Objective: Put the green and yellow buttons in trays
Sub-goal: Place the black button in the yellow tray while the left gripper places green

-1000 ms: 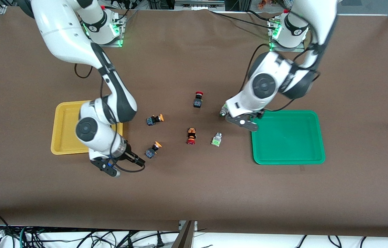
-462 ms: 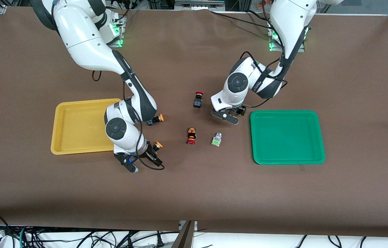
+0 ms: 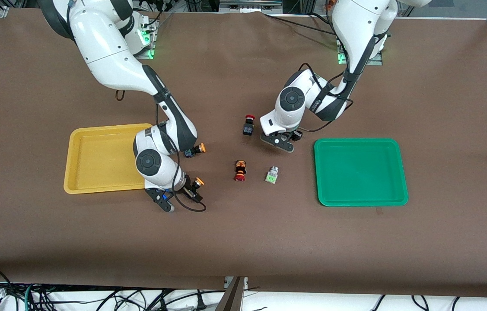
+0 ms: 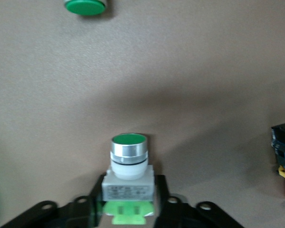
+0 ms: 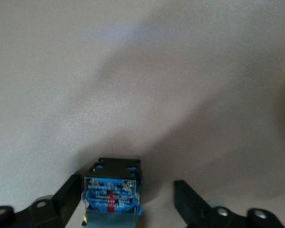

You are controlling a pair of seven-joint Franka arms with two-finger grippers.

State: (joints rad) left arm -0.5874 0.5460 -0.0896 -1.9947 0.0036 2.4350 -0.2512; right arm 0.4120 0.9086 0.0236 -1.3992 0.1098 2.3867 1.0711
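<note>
Brown table (image 3: 442,86), cables (image 3: 96,298) along near edge. Left gripper (image 3: 284,142) closing around green button (image 4: 128,171), near green tray (image 3: 403,172); right gripper (image 3: 191,195) spread around yellow button (image 3: 197,183), beside yellow tray (image 3: 74,164). Mid-table: second green (image 3: 272,175), second yellow (image 3: 195,150), two reds (image 3: 248,125) (image 3: 240,170).

1. Brown tabletop (image 3: 243,242) carries everything.
2. Black red-cap button (image 3: 248,125) lies near the tabletop's middle, its cap pointing to 12 o'clock.
3. Orange red-cap button (image 3: 240,170) lies at 6 o'clock from the black one, nearer the front camera, its cap pointing to 6 o'clock.
4. Cables (image 3: 96,298) run along the tabletop's near edge.
</note>
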